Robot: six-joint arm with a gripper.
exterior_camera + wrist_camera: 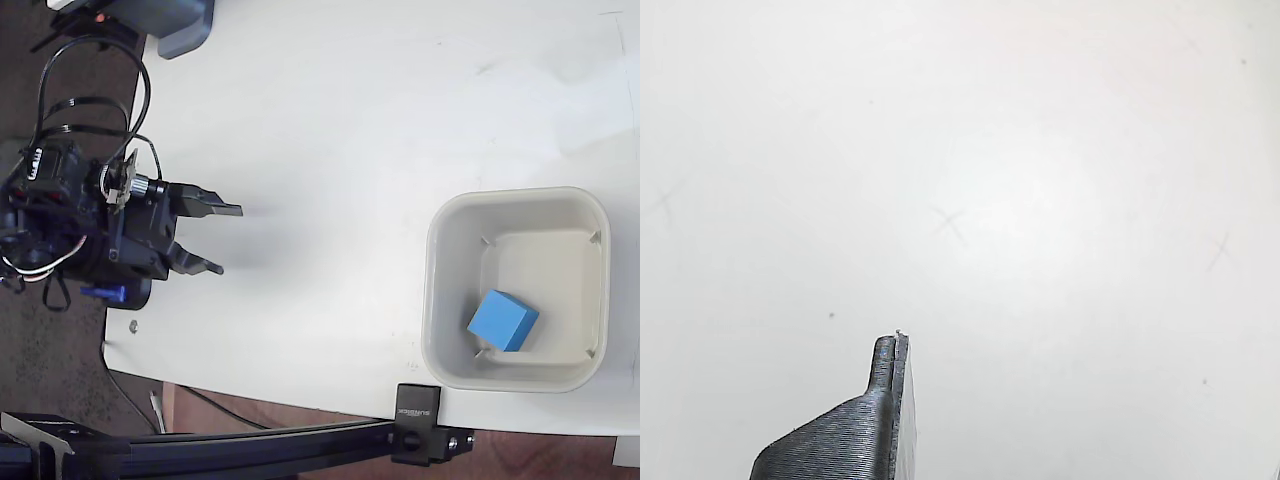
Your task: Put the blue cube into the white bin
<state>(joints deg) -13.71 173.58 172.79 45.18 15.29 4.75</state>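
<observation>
**Blue cube lies in the bin, gripper stands empty at the far left**

In the fixed view we see the blue cube [503, 320] inside the white bin [437, 300], in the lower right of the frame. It rests on the bin floor, toward the lower left corner of the tub, turned a little against the walls. It seems close to the lower wall, but we cannot tell if it touches it.

The gripper [222, 238] is at the left edge of the table [340, 120], well apart from the bin. Its two fingers are spread, with a clear gap between the tips, and nothing is held between them. In the wrist view only one dark finger [878, 410] shows at the bottom, over bare white table surface with some faint marks — neither cube nor bin appears there.

We judge that the task is in effect done, so little can go wrong from here. One risk is a new sweep of the arm toward the right side of the frame: a low finger could push the bin rim and shift the tub, or tip the cube. Another is the bundle of black cables [90, 85] at the upper left — it could catch on the arm when it moves.

The count: one blue cube, one white bin, one gripper with two fingers. We also see one grey-blue object [185, 25] at the top edge, only partly in the frame, and one black clamp [418, 425] on the lower table edge.
</observation>
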